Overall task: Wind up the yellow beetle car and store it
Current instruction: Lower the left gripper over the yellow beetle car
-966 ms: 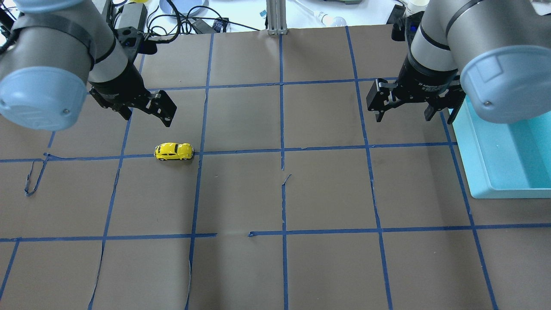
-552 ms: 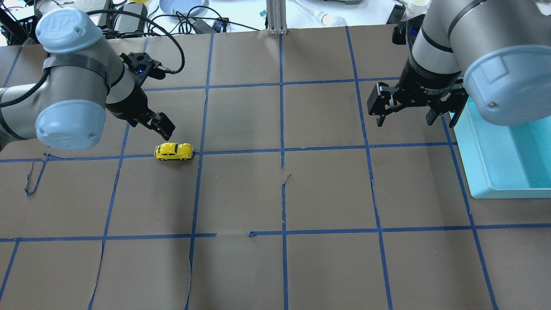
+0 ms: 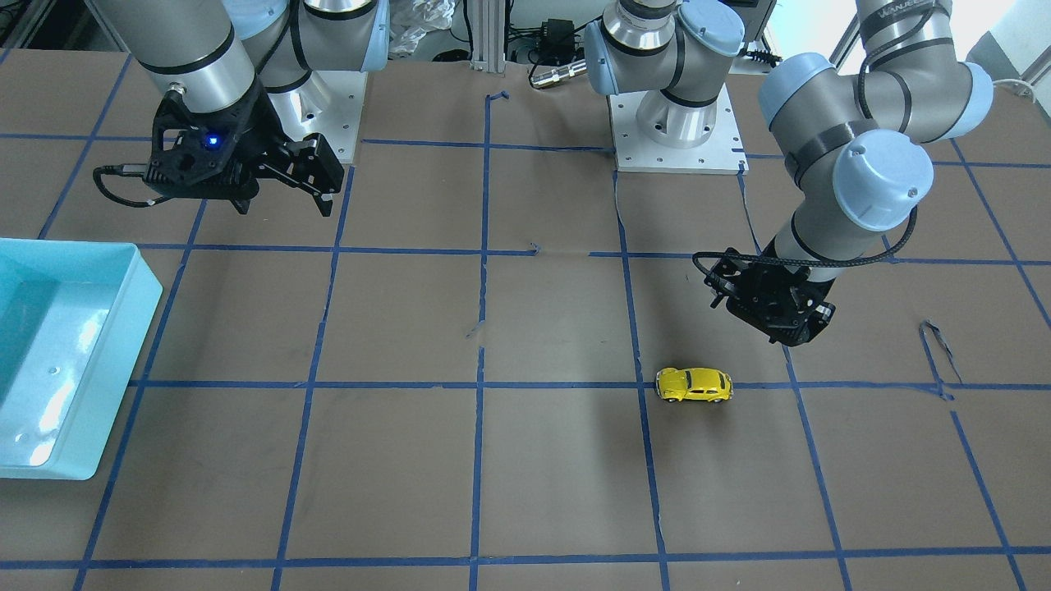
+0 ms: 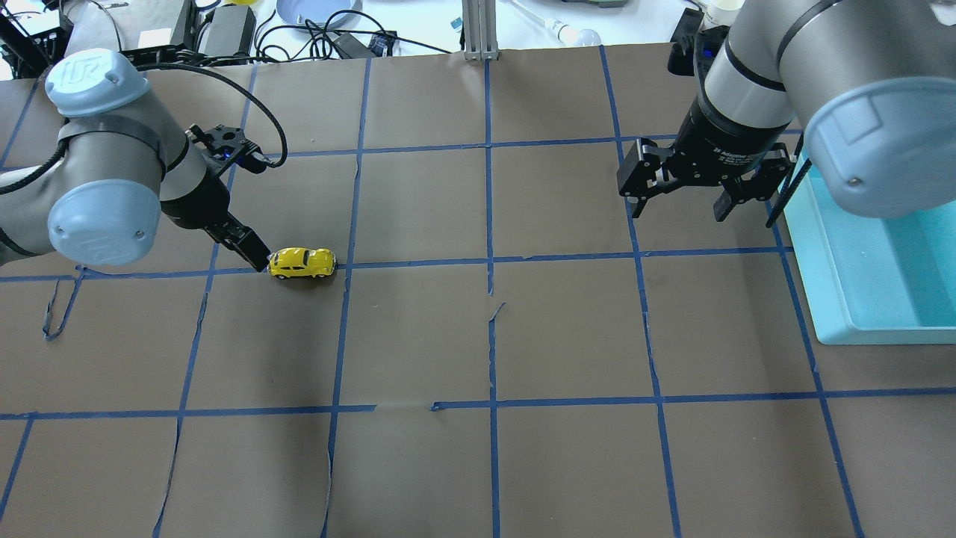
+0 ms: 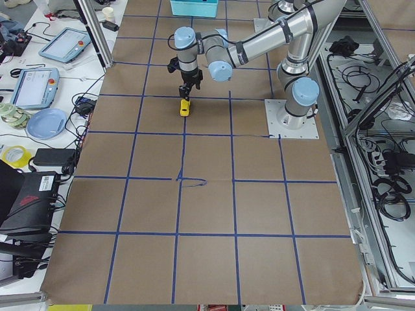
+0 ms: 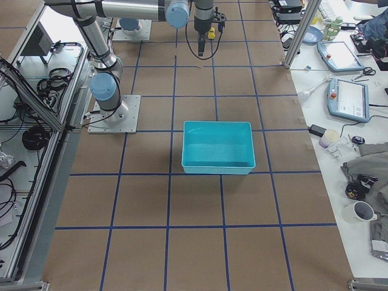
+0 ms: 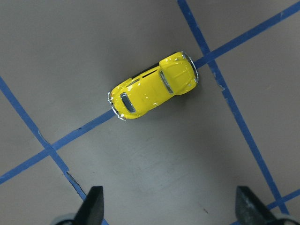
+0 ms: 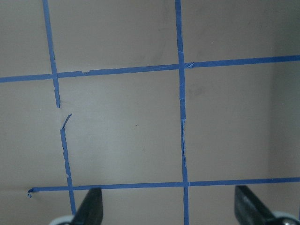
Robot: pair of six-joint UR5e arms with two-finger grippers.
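Overhead, right edge: teal bin (image 4: 881, 334) cut off. Right-side view, top centre: yellow beetle car (image 6: 211, 34) too small for detail.

1. You see the right gripper (image 8: 171, 210) pointing down, its two dark fingertips (image 8: 93, 206) set wide apart at the bottom of the view.
2. Beneath it lies the brown worktop (image 8: 122, 145), crossed by blue tape lines (image 8: 181, 117).
3. The torn tape strip (image 8: 63, 136) on the left is kinked.
4. You cannot tell which worktop edge is nearest.
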